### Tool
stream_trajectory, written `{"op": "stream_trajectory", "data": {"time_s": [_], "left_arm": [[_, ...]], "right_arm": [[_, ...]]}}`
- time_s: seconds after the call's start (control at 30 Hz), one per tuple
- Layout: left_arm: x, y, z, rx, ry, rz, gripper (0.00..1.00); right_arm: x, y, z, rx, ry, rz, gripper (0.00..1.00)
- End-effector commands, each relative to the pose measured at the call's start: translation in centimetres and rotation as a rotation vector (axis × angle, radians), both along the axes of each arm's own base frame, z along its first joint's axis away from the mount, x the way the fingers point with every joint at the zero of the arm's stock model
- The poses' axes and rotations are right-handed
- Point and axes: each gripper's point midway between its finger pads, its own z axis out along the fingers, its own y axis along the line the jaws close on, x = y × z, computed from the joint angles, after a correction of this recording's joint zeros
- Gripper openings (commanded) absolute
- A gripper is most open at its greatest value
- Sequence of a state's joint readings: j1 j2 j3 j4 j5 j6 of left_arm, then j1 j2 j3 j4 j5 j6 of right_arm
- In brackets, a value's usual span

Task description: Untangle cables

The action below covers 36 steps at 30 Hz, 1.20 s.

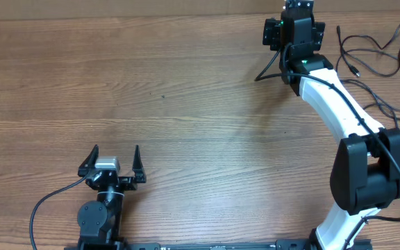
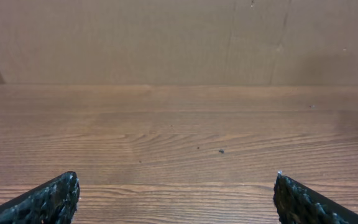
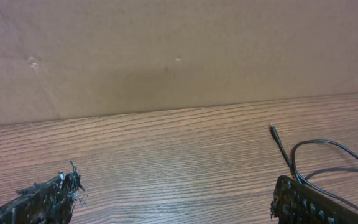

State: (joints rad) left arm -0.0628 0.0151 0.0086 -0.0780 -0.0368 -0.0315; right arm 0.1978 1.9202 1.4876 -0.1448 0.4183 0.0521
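Reach step, I judged: the cables (image 3: 328, 142) lay loose at the worktop's (image 1: 186, 104) far right, just beside the right hand (image 3: 174, 180), spread and empty; the left hand (image 1: 115, 151) sat spread. Next called for pinching one strand

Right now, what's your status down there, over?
Left gripper open, empty. Right gripper open, empty, close beside cables. Cables spread loose, not gripped. No obstruction seen.
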Motion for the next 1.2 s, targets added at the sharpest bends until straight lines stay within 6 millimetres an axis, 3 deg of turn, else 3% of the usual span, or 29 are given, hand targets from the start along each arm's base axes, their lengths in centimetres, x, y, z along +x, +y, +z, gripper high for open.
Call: {"op": "stream_trajectory", "data": {"time_s": [0.0, 0.13, 0.3, 0.37, 0.5, 0.6, 0.8, 0.87, 1.17], "left_arm": [[0.0, 0.1, 0.1, -0.022, -0.008, 0.002, 1.0], [0.0, 0.1, 0.1, -0.022, -0.008, 0.002, 1.0], [0.0, 0.1, 0.1, -0.022, -0.008, 0.002, 1.0], [0.0, 0.1, 0.1, -0.022, -0.008, 0.002, 1.0], [0.0, 0.1, 0.1, -0.022, -0.008, 0.002, 1.0], [0.0, 0.1, 0.1, -0.022, -0.008, 0.002, 0.99], [0.0, 0.1, 0.1, -0.022, -0.008, 0.002, 0.99], [0.0, 0.1, 0.1, -0.022, -0.008, 0.002, 1.0], [0.0, 0.1, 0.1, -0.022, -0.008, 0.003, 1.0]], "right_arm": [[0.3, -0.1, 0.3, 0.001, -0.009, -0.001, 1.0], [0.2, 0.8, 0.3, 0.001, -0.01, 0.015, 1.0], [-0.3, 4.3, 0.2, -0.004, -0.003, 0.076, 1.0], [-0.9, 4.8, 1.1, -0.117, -0.008, 0.066, 1.0], [-3.9, 4.4, 3.2, -0.389, 0.048, -0.018, 1.0], [-5.9, 5.9, 3.5, -0.426, 0.098, 0.028, 1.0], [-7.4, 9.2, 4.5, -0.269, 0.123, 0.285, 1.0], [-8.7, 10.7, 5.6, -0.111, 0.129, 0.482, 1.0], [-13.0, 9.3, 7.8, 0.098, 0.183, 0.665, 1.0]]}}
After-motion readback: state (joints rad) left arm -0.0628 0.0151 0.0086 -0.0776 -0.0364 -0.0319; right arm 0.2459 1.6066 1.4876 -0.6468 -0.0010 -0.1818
